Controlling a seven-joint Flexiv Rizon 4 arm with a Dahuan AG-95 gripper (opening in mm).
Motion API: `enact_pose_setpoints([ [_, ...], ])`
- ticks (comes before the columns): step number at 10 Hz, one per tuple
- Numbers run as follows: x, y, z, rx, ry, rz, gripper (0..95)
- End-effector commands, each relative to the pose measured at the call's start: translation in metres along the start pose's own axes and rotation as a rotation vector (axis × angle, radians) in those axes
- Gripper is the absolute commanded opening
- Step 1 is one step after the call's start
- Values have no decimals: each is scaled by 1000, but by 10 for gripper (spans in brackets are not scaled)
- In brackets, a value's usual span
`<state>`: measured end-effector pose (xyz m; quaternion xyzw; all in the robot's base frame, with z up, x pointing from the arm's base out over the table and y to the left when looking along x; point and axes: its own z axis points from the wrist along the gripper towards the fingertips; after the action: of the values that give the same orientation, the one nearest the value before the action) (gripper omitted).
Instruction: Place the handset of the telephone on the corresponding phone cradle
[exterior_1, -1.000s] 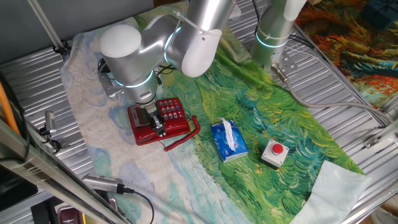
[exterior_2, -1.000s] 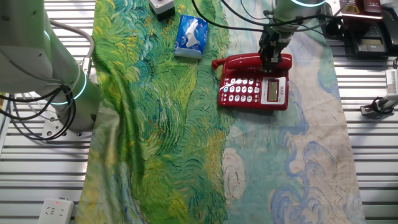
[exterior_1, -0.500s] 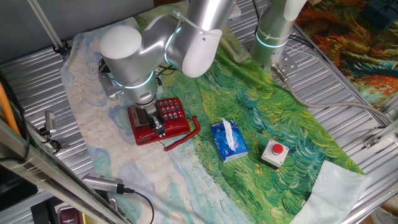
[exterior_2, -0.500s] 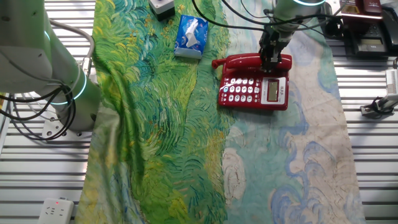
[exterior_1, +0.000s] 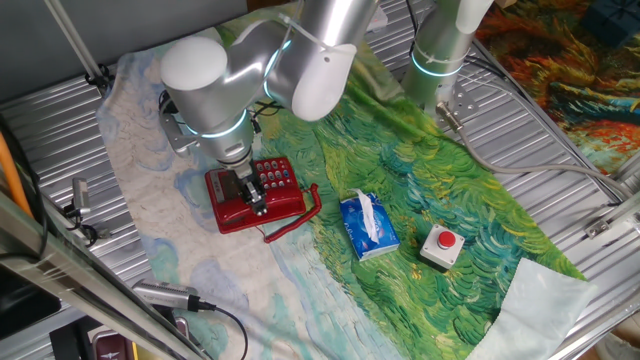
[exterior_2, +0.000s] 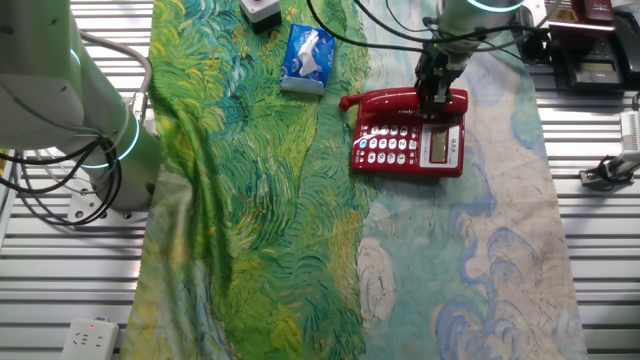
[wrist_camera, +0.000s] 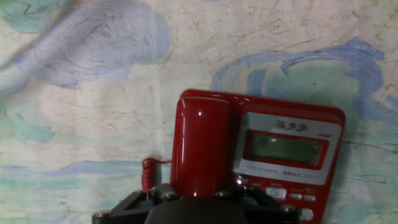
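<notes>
Looking down from the hand view, I see the handset (wrist_camera: 199, 146) lying along the phone cradle (exterior_2: 405, 98) of the telephone (exterior_2: 410, 143), right beside the grey display (wrist_camera: 286, 148). My gripper (exterior_2: 433, 92) sits over the handset's middle. I cannot tell if the jaws grip it or have let go; they look close around it. The blue tissue pack (exterior_1: 368, 226) and grey box (exterior_1: 441, 246) lie apart on the painted cloth (exterior_2: 250, 200).

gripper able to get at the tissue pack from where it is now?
Probably yes. The gripper sits at the handset on the telephone, and the blue tissue pack lies apart on the cloth, with only the red cord between them. Whether the jaws have released the handset is unclear.
</notes>
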<state>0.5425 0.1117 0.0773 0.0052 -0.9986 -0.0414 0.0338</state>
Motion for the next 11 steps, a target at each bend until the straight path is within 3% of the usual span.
enact_pose_setpoints([
  [1, -1, 1, 2, 0, -2, 2, 0],
  [6, -4, 0, 8, -6, -13, 5, 0],
  [11, -7, 0, 7, 10, -22, 7, 0],
])
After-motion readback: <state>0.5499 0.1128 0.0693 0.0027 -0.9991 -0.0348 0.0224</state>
